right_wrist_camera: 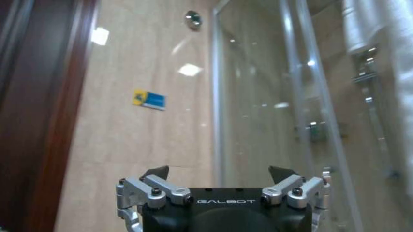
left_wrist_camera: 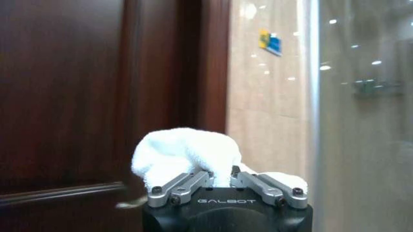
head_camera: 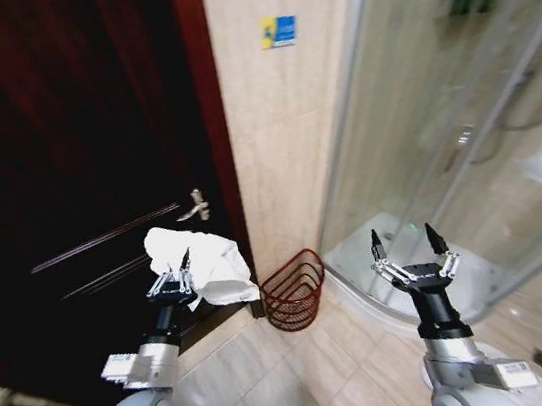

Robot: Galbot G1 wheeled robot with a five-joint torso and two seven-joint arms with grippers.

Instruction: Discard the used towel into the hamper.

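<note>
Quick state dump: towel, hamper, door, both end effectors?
White towel: bunched, held off the floor, in front of the door, not in the hamper.
Hamper: upright on the tile floor by the wall corner, looks empty.
Dark wooden door: closed.
Left end effector: shut on the towel, raised to the left of the hamper.
Right end effector: open, holding nothing, in front of the shower enclosure.

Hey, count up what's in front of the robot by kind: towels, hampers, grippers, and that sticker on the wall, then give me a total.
Towels: at least 2, the white towel held in the left gripper in front of the dark door and at least one more hanging by the shower.
Hampers: 1, the red-brown hamper on the floor by the wall corner.
Grippers: 2, counting the open, empty right gripper.
Wall stickers: 1, the blue and yellow sticker.
Total: at least 6.
</note>
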